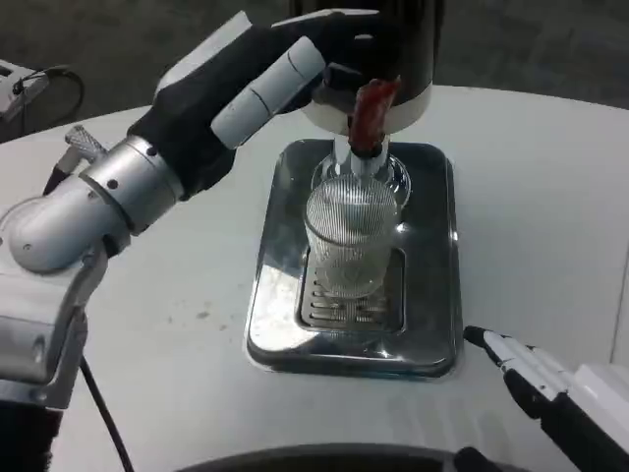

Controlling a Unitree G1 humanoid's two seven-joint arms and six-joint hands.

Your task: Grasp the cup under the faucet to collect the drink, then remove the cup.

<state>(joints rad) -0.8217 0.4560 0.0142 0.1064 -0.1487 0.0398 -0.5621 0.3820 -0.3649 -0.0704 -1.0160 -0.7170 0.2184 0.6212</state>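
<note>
In the middle of the white counter (550,226) sits a shiny metal drip tray (432,324). A see-through cup (351,241) with thin lines down its sides stands upright on the slotted grate (339,310) of the tray. It is right under the faucet (371,120), which has a dark red handle and sticks out from the drink machine (403,59) at the back of the tray. No hand is touching the cup.

The left hand (260,74) is up high, well above the tray. It reaches across to the front of the drink machine, and its fingers (270,88) lie long and close together, pointing at the faucet. The fingertips are right by the top of the faucet, but I cannot tell if they press on it or hold it.

The right hand (536,379) is low, near the bottom right corner, above the counter just beside the tray. One finger points toward the tray corner. It holds nothing. Most of the hand is cut off by the edge, but it is almost fully open.

A thin black cable (103,418) hangs under the left arm.
</note>
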